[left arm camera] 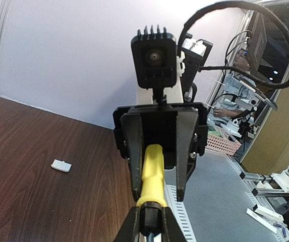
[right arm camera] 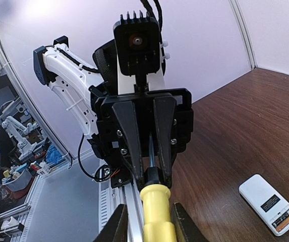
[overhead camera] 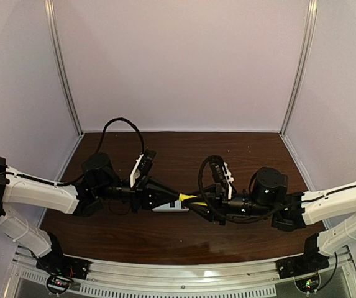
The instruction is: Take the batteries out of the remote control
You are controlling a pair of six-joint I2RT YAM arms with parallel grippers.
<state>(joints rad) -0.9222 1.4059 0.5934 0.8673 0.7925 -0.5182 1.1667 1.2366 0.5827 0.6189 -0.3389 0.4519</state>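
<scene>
The two grippers meet tip to tip above the table's middle, with a yellow-handled screwdriver [overhead camera: 187, 198] between them. My left gripper [left arm camera: 152, 217] is shut on the screwdriver's black collar. My right gripper [right arm camera: 149, 224] straddles the yellow handle [right arm camera: 158, 212], open, with a gap at one finger. The white remote control [right arm camera: 268, 204] lies flat on the table below, and also shows in the top view [overhead camera: 168, 208]. Its end compartment is uncovered, with orange batteries [right arm camera: 284, 221] showing inside.
A small white cover piece [left arm camera: 61, 165] lies alone on the dark wood table [overhead camera: 184, 155]. Pale walls close in the back and sides. An aluminium rail [overhead camera: 178, 273] runs along the near edge.
</scene>
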